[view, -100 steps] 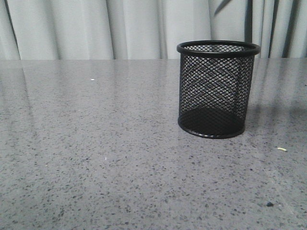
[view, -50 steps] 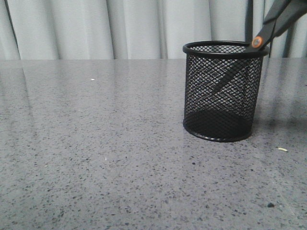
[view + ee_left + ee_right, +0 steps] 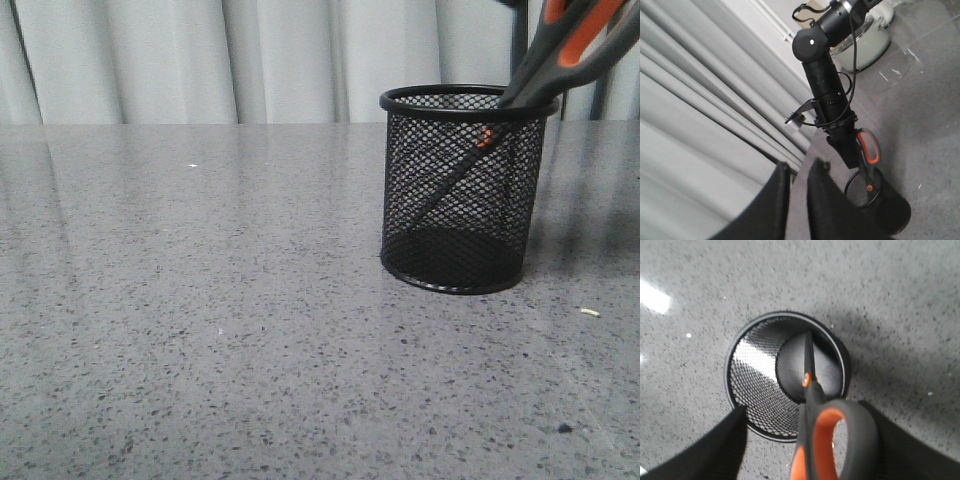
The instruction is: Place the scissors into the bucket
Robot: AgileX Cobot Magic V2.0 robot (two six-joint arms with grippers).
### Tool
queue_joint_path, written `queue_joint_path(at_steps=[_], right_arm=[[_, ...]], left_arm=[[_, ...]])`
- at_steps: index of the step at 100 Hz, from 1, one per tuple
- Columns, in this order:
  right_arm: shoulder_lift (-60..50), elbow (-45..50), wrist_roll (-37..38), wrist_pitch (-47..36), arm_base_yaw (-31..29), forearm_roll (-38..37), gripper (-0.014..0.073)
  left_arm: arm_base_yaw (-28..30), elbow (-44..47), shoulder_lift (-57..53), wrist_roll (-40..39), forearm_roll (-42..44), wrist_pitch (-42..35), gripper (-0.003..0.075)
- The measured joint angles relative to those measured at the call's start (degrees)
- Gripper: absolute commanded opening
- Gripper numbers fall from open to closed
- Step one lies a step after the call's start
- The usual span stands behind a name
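Nearest in the front view, a bare stretch of speckled grey bench (image 3: 200,330), with a small pale crumb (image 3: 589,312) off to the right. Farther back and right of centre, the bucket (image 3: 463,190) upright on the bench, black mesh with a solid rim. Inside it, the scissors (image 3: 470,165) tilted, blades down through the mouth and slanting toward the base, orange pivot just below the rim, handle loops up and out past the top right. From the right wrist view, blades closed, tips over the dark bottom of the bucket, handles between the right gripper (image 3: 810,440) fingers, opening to release the loops. Left gripper (image 3: 797,200) raised well away, fingers slightly apart, nothing between them. Behind all, pale pleated curtains (image 3: 200,60).
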Motion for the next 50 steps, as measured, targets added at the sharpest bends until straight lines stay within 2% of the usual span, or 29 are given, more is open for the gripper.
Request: queue_joint_path(at_steps=[12,19,26,31,33,41,50], right_arm=[[0.0,-5.61,0.0,0.12,0.0,0.0,0.0444],[0.0,-10.08,0.0,0.24,0.0,-0.34,0.0344],[-0.72,-13.87,0.0,0.24,0.0,-0.56,0.016],[-2.14,-15.29,0.0,0.24,0.0,-0.68,-0.0027],[-3.01,-15.45,0.0,0.24,0.0,-0.69,-0.0073],[-7.44,-14.79,-0.18,0.24,0.0,-1.06,-0.0043],[-15.16,-9.39,-1.26,0.24,0.0,-1.06,-0.0045]], left_arm=[[0.0,1.14,0.0,-7.33,0.59,-5.87,-0.002],[0.0,2.35,-0.12,-11.49,1.14,-11.27,-0.002],[0.0,4.2,-0.78,-14.73,1.67,-16.8,-0.002],[0.0,6.1,-1.71,-17.01,2.29,-20.32,-0.002],[0.0,7.11,-2.24,-18.04,2.62,-21.71,-0.002],[0.0,12.5,-4.92,-22.37,3.8,-26.58,-0.002],[0.0,19.8,-9.45,-25.38,4.27,-32.06,-0.002]])
